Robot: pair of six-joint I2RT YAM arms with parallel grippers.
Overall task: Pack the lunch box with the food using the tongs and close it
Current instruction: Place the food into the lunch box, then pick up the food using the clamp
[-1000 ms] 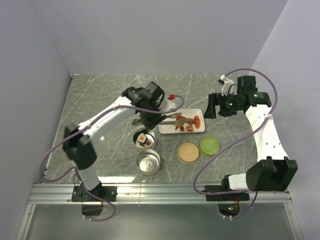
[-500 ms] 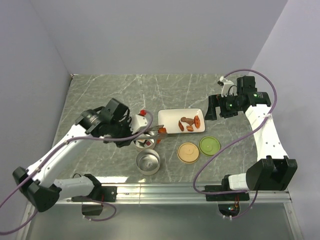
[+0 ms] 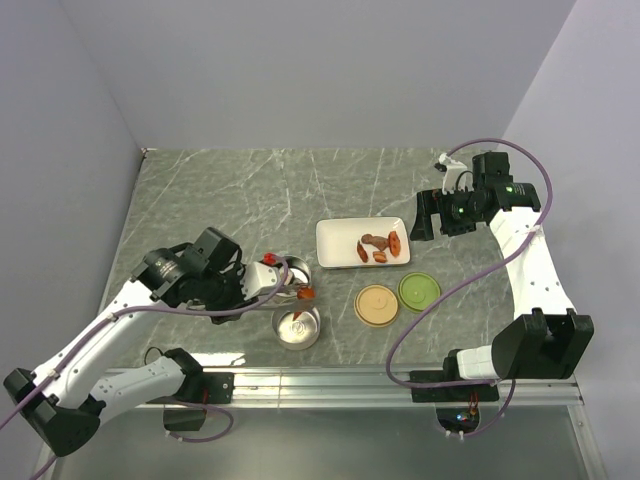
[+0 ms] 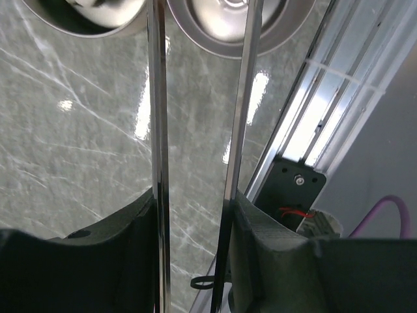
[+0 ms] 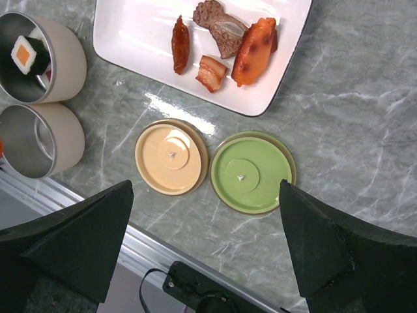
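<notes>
My left gripper point(image 3: 262, 281) is shut on the silver tongs point(image 3: 288, 290), whose two thin arms point(image 4: 158, 130) run between its fingers point(image 4: 260, 235). The tongs' tips pinch an orange-red chunk point(image 3: 306, 293) between the two round steel tins of the lunch box, just above the near tin's far rim. The far tin point(image 5: 62, 49) holds a white sushi block point(image 5: 25, 53); the near tin point(image 3: 296, 328) shows an orange glint inside. Several pieces of food point(image 5: 225, 39) lie on the white plate point(image 3: 340, 240). My right gripper point(image 3: 428, 216) hangs open above the lids.
A tan lid point(image 5: 171, 156) and a green lid point(image 5: 253, 171) lie side by side in front of the plate. The metal rail point(image 3: 320, 385) along the table's near edge sits close in front of the near tin. Walls close in the table's left, back and right.
The left arm swung back from the plate toward the near left, carrying the tongs and an orange-red chunk to the tins. The right arm has not moved.
</notes>
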